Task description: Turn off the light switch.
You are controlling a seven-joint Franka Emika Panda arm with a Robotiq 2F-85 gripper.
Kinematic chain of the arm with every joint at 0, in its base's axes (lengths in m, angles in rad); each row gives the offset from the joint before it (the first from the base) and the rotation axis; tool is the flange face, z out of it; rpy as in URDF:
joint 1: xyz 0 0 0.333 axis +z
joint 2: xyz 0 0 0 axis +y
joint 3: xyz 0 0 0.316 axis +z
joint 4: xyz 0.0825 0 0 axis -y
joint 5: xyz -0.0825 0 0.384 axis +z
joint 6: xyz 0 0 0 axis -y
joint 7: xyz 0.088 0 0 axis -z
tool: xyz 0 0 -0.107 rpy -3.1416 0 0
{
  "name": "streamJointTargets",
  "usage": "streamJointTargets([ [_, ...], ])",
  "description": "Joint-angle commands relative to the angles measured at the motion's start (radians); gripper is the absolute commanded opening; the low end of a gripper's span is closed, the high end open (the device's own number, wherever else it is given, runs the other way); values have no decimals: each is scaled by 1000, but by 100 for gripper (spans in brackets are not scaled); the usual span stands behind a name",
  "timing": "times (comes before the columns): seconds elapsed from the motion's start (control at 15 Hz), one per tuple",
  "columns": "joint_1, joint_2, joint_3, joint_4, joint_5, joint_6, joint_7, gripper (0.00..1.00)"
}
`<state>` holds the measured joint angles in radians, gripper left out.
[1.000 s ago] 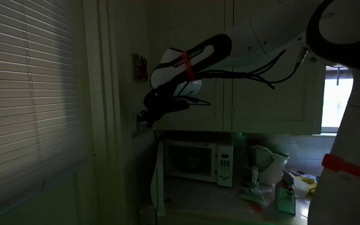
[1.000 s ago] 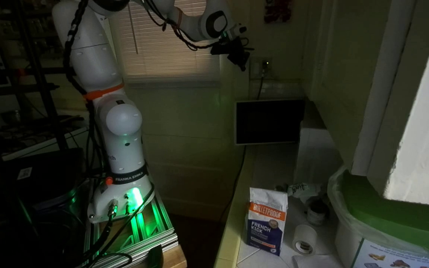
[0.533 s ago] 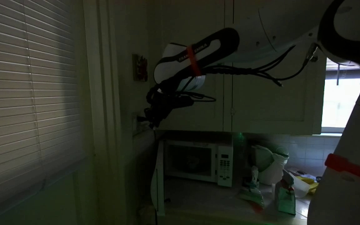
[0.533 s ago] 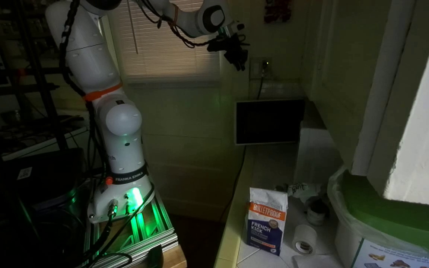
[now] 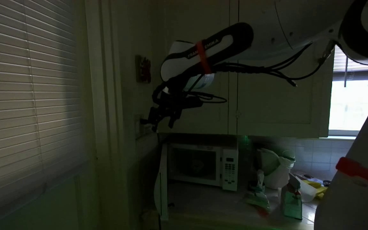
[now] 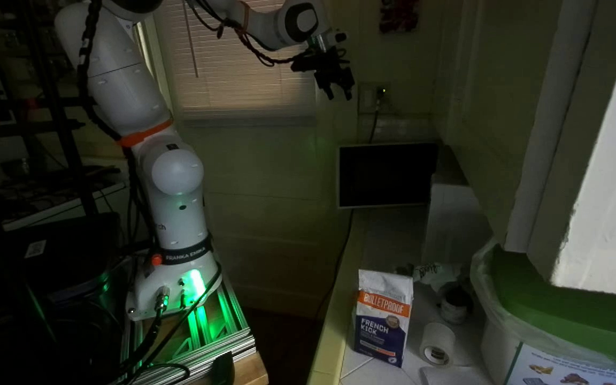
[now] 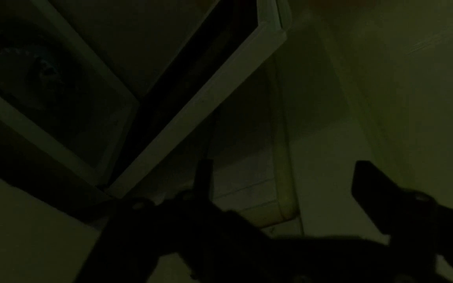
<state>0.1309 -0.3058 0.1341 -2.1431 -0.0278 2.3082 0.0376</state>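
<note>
Dim kitchen wall, pincer now spread, arm farther from light switch

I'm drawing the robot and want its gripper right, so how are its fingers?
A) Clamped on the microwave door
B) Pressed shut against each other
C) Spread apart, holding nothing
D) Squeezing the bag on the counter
C: in an exterior view the gripper has two separate tips, and in the wrist view its fingers stand wide apart with nothing gripped between them.
</note>
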Motion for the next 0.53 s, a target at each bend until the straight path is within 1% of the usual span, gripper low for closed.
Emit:
streamJointTargets([
  [0.0, -17, -54, 14, -36, 1, -71, 98, 100],
  [0.2, -26, -64, 21, -39, -11, -87, 155, 100],
  [0.27, -15, -31, 11, -10, 2, -67, 105, 100],
  [0.47, -22, -35, 15, -10, 1, -69, 126, 100],
])
